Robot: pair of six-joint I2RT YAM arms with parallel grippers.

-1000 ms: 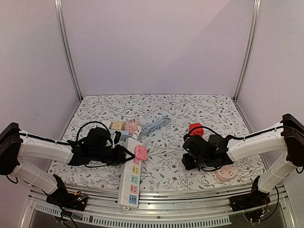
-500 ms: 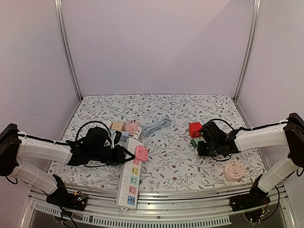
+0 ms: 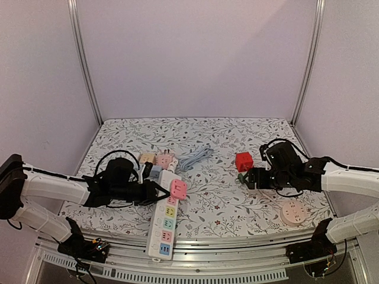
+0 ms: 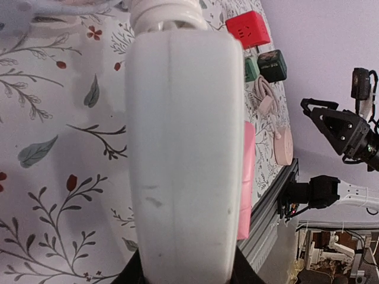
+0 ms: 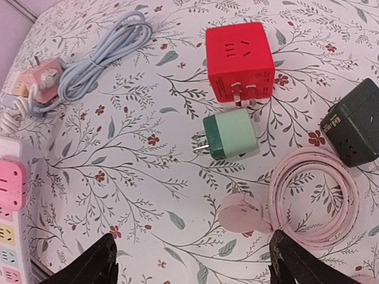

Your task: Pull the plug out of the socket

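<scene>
A white socket strip [image 3: 162, 228] with coloured outlets lies at the front left, and a pink plug [image 3: 177, 189] sits on its far end. My left gripper [image 3: 156, 193] is shut on that end of the strip from the left. In the left wrist view the strip's white side [image 4: 183, 148] fills the middle of the frame and the pink plug [image 4: 247, 177] shows along its right edge. My right gripper [image 3: 251, 179] hangs open over the right side of the table. Its fingertips [image 5: 100, 263] frame a green plug [image 5: 230, 135] and a coiled pink cord [image 5: 314, 198], with nothing between them.
A red cube adapter [image 3: 243, 161] and a black adapter [image 5: 355, 121] lie by the green plug. A round pink socket [image 3: 292, 212] sits at the front right. A grey cable [image 3: 194, 157] and small beige and pink adapters [image 3: 155, 157] lie behind the strip.
My right gripper has swung back and to the right and opened, and the green plug now lies beside the red cube. The left gripper has kept its hold, and the strip has shifted slightly.
</scene>
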